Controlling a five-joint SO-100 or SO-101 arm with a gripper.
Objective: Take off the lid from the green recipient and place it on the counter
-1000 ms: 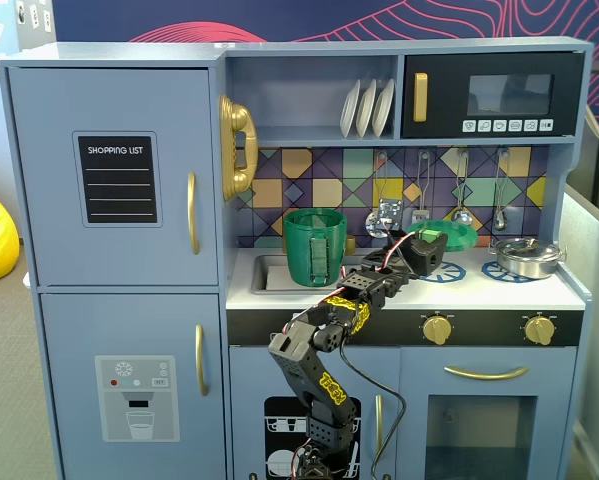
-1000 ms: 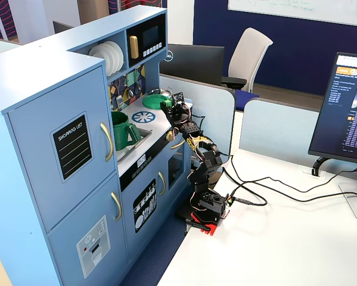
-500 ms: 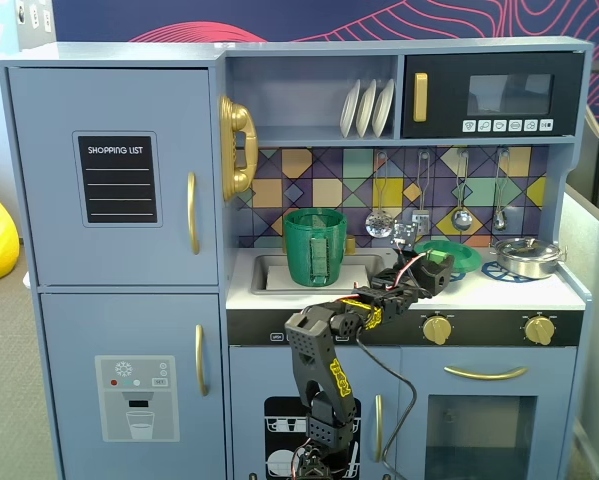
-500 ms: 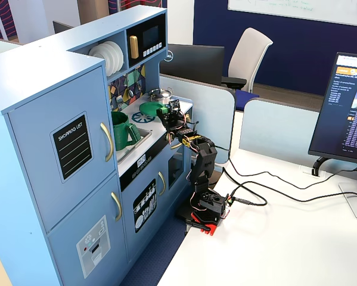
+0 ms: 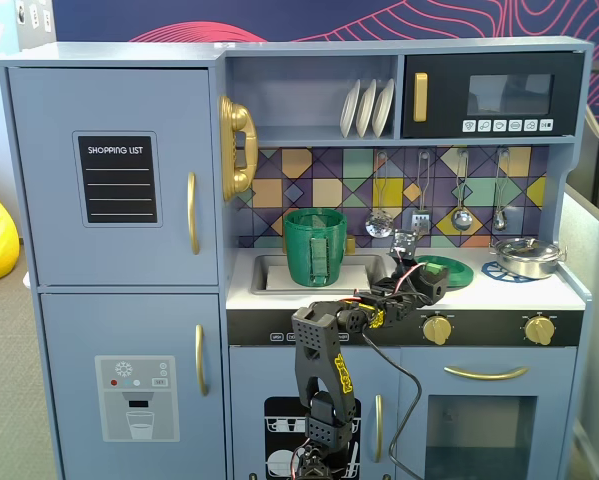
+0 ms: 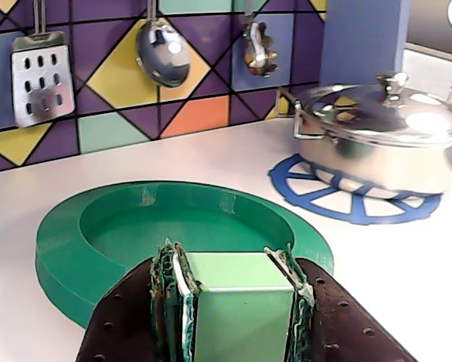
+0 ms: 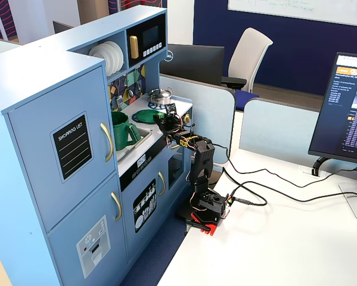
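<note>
The green lid (image 6: 105, 249) lies flat on the white counter (image 6: 376, 256), to the right of the sink in a fixed view (image 5: 447, 271). My gripper (image 6: 235, 260) is shut on the lid's light green centre handle (image 6: 241, 302), with a pad pressed to each side. The near part of the lid is hidden behind the jaws. The green recipient (image 5: 315, 247) stands open in the sink, to the left of my gripper (image 5: 411, 258). In another fixed view the lid (image 7: 145, 116) lies between the recipient (image 7: 123, 130) and the steel pot.
A lidded steel pot (image 6: 384, 139) sits on a blue burner ring (image 6: 339, 200) close to the right of the lid. Utensils (image 6: 161, 53) hang on the tiled back wall. White plates (image 5: 367, 108) stand on the shelf above. The grey sink (image 5: 269, 275) is at the left.
</note>
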